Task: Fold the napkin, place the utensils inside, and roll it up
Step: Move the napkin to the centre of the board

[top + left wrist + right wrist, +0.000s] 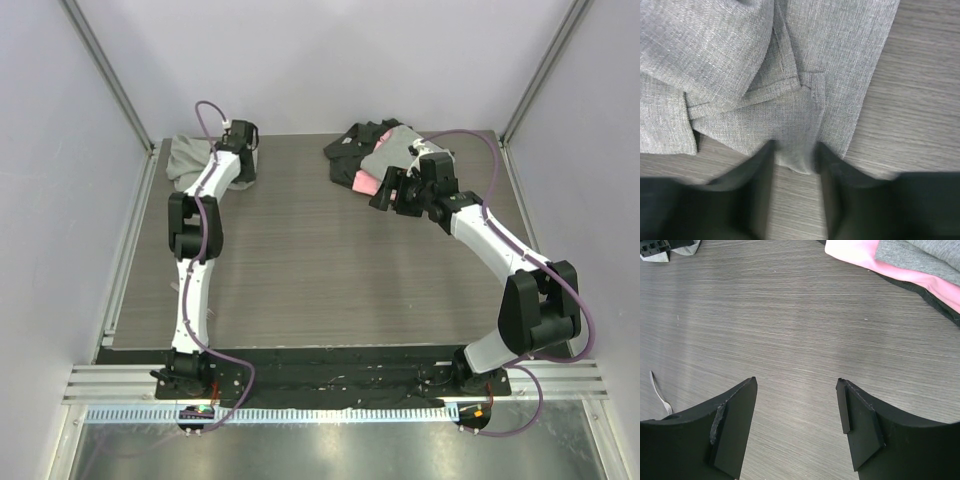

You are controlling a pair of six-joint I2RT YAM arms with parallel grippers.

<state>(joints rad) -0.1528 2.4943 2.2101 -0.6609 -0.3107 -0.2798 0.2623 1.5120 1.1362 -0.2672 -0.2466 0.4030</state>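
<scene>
Left claw (pixel 795 148) half narrowed over napkin (pixel 790 75); fingers (pixel 760 180) flank folded corner, cloth between them touching both; true pinch or not, cannot tell; napkin rumpled, at far left corner of table (pixel 320 270). Right claw (pixel 796 382) wide, holding nothing, hovering over bare wood; fork (pixel 659 390) flat on table near one finger, at edge of wrist view, apart from napkin; heap of pink, black and grey cloths (pixel 875 260) close by, at far right of table.
</scene>
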